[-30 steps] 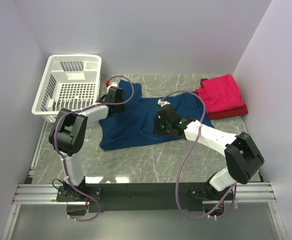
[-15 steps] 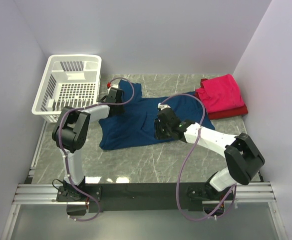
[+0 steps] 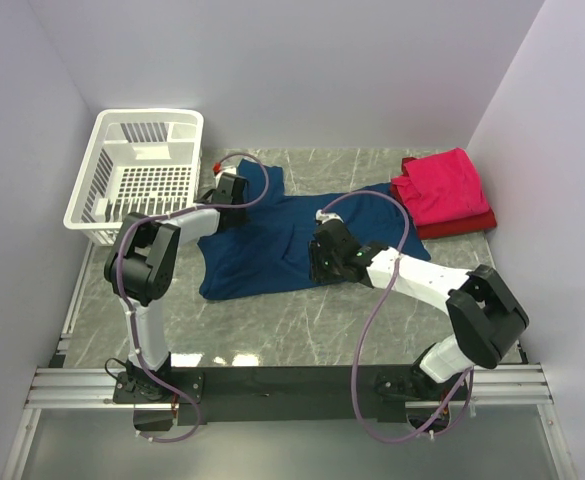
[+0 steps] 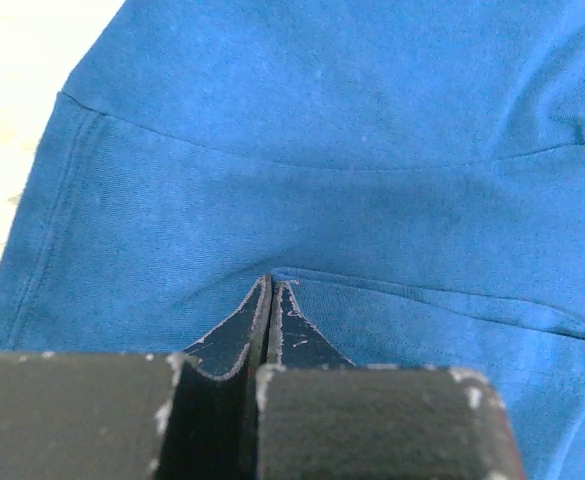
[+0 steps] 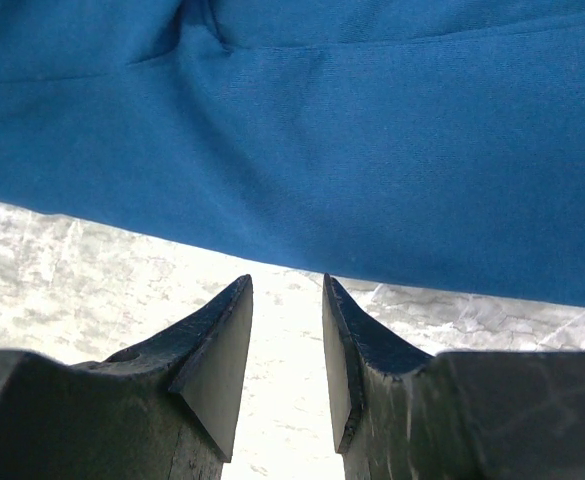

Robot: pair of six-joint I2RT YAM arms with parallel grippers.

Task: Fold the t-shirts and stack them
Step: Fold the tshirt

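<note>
Top external view is showing the navy t-shirt lying spread and rumpled in the middle of the marble table. A pinkish-red shirt is sitting folded on a darker red one at the far right, and a white basket is sitting far left. Both arms are covering bits of the navy cloth, and from above I can't make out either set of fingertips. The wrist views are cropping the shirt to plain blue fabric. The left gripper is reaching over the shirt's far-left part, jaws pressed together and pinching a raised fold. The right gripper is hovering low at the near hem, jaws partly apart and gripping nothing.
</note>
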